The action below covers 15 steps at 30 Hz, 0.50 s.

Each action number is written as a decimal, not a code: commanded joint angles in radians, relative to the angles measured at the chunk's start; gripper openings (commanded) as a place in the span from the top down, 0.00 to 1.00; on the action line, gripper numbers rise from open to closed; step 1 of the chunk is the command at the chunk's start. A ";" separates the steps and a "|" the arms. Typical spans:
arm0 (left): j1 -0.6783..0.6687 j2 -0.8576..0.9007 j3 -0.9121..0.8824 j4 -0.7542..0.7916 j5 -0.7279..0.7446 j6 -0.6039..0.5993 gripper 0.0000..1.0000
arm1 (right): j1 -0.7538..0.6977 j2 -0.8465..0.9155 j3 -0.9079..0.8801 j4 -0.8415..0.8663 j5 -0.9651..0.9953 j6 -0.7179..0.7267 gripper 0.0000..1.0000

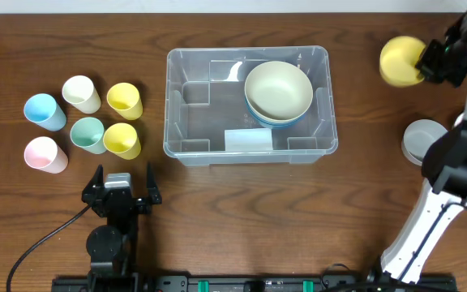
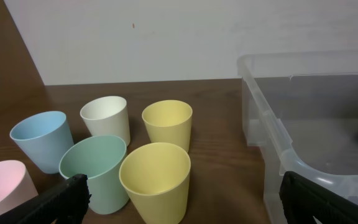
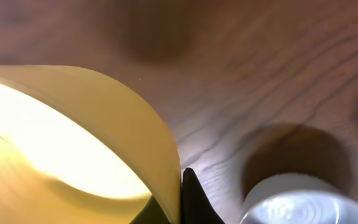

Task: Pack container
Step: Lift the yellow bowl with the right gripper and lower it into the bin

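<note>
At the centre of the counter (image 1: pixel 242 211), in the overhead view, the container (image 1: pixel 197 122) stands upright and open. A cream bowl (image 1: pixel 278 89) is nested on a blue bowl (image 1: pixel 274 123) in its right half, and its left half is bare. Packing is judged partly done. Outside the container are a yellow bowl (image 1: pixel 400 61), a grey bowl (image 1: pixel 422 139) near the right edge and six pastel cups (image 1: pixel 87 134) grouped well to the left. The right hand (image 1: pixel 422 61) is reached to the far right corner, its arm angled up from the near edge, and is pinched on the rim of the yellow bowl, which hangs tilted. That bowl is clear of the counter. The left hand (image 1: pixel 122 191) is held raised near the front edge, just short of the cups, fully spread and holding nothing. In the left wrist view, the cups stand upright and close together directly ahead, with the container wall (image 2: pixel 278 143) to the right. Both fingers (image 2: pixel 61 202) show at the bottom corners, wide apart. In the right wrist view, the lit yellow bowl (image 3: pixel 73 143) fills the left side with a dark finger (image 3: pixel 191 199) pressed against its rim. The grey bowl (image 3: pixel 291 202) lies on the wood below at lower right. The next step is judged to be carrying the yellow bowl leftward to the container.
</note>
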 commanded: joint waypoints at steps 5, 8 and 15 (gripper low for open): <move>0.005 -0.005 -0.023 -0.032 -0.023 0.017 0.02 | 0.151 -0.222 0.027 -0.053 -0.112 -0.076 0.99; 0.005 -0.005 -0.023 -0.032 -0.023 0.017 0.02 | 0.250 -0.264 0.027 -0.075 -0.102 -0.097 0.99; 0.005 -0.005 -0.023 -0.032 -0.023 0.017 0.02 | 0.513 -0.261 0.023 -0.103 -0.013 -0.091 0.99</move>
